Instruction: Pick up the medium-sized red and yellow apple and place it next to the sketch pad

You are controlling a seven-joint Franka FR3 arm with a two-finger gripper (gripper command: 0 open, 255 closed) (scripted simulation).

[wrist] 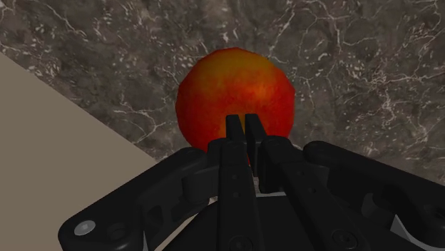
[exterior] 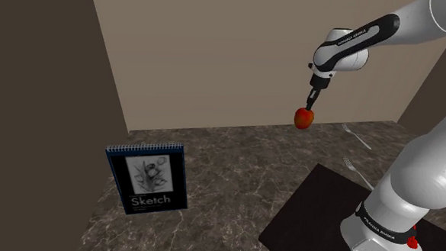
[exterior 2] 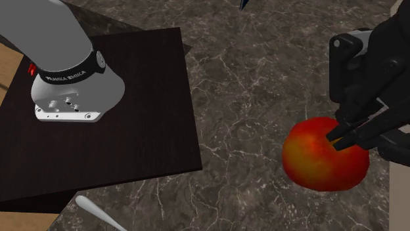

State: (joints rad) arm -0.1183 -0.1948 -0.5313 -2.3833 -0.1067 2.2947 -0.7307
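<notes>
A red and yellow apple [exterior: 304, 118] hangs in the air above the back of the dark marbled counter, under my gripper [exterior: 311, 107]. The black fingers are shut on the apple's top [wrist: 235, 89], standing almost together at the gripper [wrist: 244, 120]. In the second exterior view the apple [exterior 2: 322, 157] hangs from the gripper [exterior 2: 341, 136] over the counter. The sketch pad [exterior: 147, 177], blue-edged with a drawing and the word "Sketch", stands upright far off toward the shoulder view's left front.
Two pale forks [exterior: 356, 136] [exterior: 357, 171] lie on the counter near the stand's dark top [exterior: 317, 216]. A beige wall [exterior: 216, 52] closes the back. A white utensil handle [exterior 2: 98, 213] lies beside the stand [exterior 2: 131, 98].
</notes>
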